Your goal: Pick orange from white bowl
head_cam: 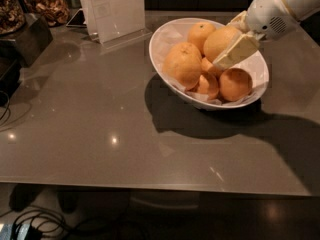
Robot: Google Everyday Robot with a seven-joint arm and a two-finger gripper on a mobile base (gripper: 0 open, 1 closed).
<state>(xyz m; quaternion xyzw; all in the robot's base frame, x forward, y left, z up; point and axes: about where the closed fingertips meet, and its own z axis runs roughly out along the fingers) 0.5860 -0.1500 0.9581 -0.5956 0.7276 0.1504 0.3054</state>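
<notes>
The white bowl (159,43) stands on the grey table, lined with crinkled white paper and holding several oranges. The pale yellow-orange orange (215,40) sits high at the bowl's back right, raised a little above the others. My gripper (226,44) reaches in from the upper right and is shut on this orange. One cream finger (236,51) lies across its front, the other behind it. A large deeper-orange one (183,64) lies to the left. Smaller ones lie at the back (199,33) and front right (235,84).
A clear sign holder (115,9) stands behind the bowl to the left. Jars of snacks (47,6) and a dark box (25,39) are at the far left. The table's front edge runs along the bottom, with cables (30,224) on the floor below.
</notes>
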